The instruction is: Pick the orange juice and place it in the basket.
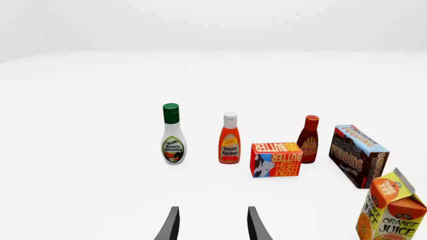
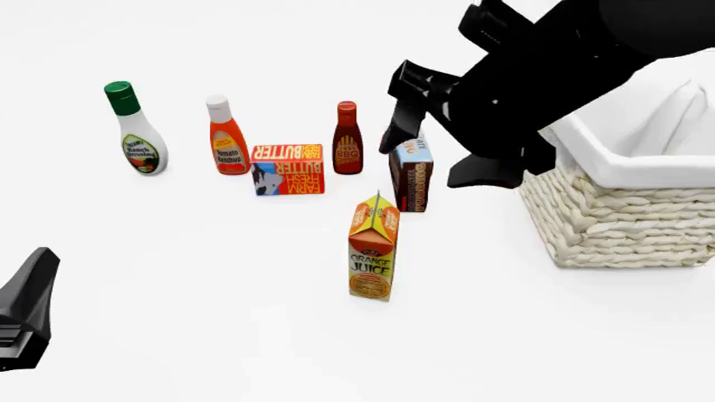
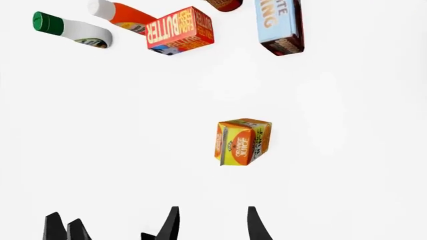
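The orange juice [image 2: 373,248] is a tall orange and yellow gable-top carton standing upright in the middle of the table. It also shows in the left wrist view [image 1: 392,210] and from above in the right wrist view [image 3: 242,141]. The basket [image 2: 625,213] is cream wicker with a white lining and stands to the carton's right. My right gripper [image 2: 400,113] hangs high above the table, open and empty, looking down on the carton, with its fingers [image 3: 257,225] apart. My left gripper [image 2: 25,310] is low at the near left, open and empty, fingers [image 1: 172,226] apart.
Behind the carton stand a ranch dressing bottle [image 2: 134,130], a ketchup bottle [image 2: 227,138], a butter box [image 2: 288,167], a BBQ sauce bottle [image 2: 347,138] and a chocolate pudding box [image 2: 411,174]. My right arm [image 2: 547,75] partly covers the basket's far left corner.
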